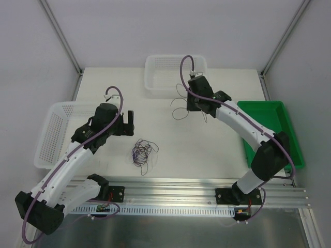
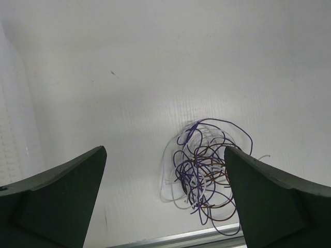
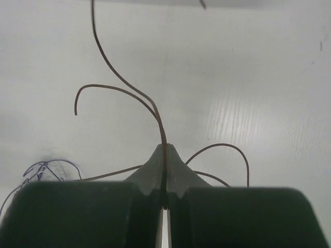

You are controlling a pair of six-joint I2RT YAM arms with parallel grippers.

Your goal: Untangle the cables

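A small tangle of thin purple, white and brown cables (image 1: 142, 151) lies on the white table near the front middle. My left gripper (image 1: 129, 121) is open and empty, up and to the left of the tangle. In the left wrist view the tangle (image 2: 207, 170) lies between and beyond the open gripper (image 2: 164, 151), close to the right finger (image 2: 269, 201). My right gripper (image 1: 194, 105) is at the back middle, shut on a single thin brown cable (image 1: 174, 110). In the right wrist view this cable (image 3: 129, 89) curls up out of the closed gripper (image 3: 165, 150), with loops to both sides.
A white basket (image 1: 150, 77) stands at the back middle, just behind the right gripper. Another white basket (image 1: 49, 139) stands at the left edge. A green tray (image 1: 271, 116) stands at the right. An aluminium rail (image 1: 196, 183) runs along the near table edge.
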